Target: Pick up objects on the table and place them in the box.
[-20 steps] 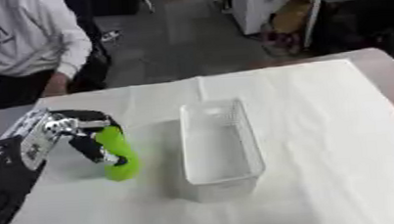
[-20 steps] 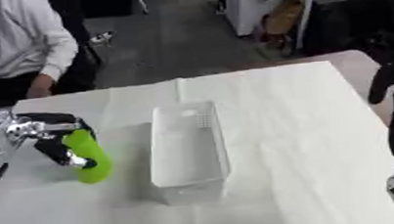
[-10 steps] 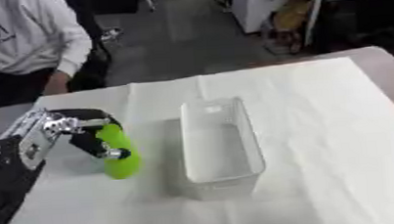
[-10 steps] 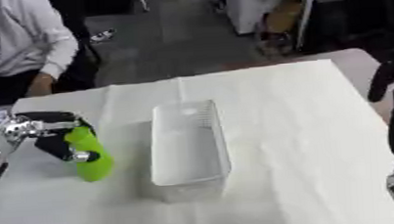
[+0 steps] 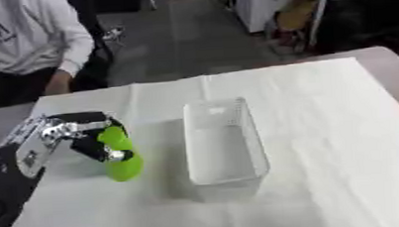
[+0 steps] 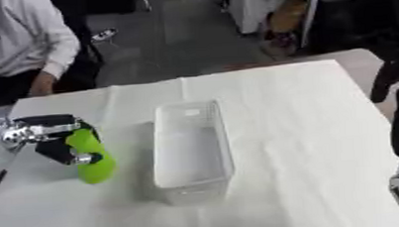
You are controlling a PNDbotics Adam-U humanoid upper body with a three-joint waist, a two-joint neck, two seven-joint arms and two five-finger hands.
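Left eye view: left hand (image 5: 65, 136) curled around the green object (image 5: 118, 155), thumb and fingers pinching its upper part; long axis runs up-down, tilted slightly. Box (image 5: 224, 146) sits just right of it, empty, long axis near-far, nothing between them. Right hand barely visible at the right edge, can't tell its state

Bright green bottle-shaped object (image 5: 119, 155), tilted, left of box (held in fingers). White plastic box (image 5: 223, 148), upright, mid-table, nothing visible inside.
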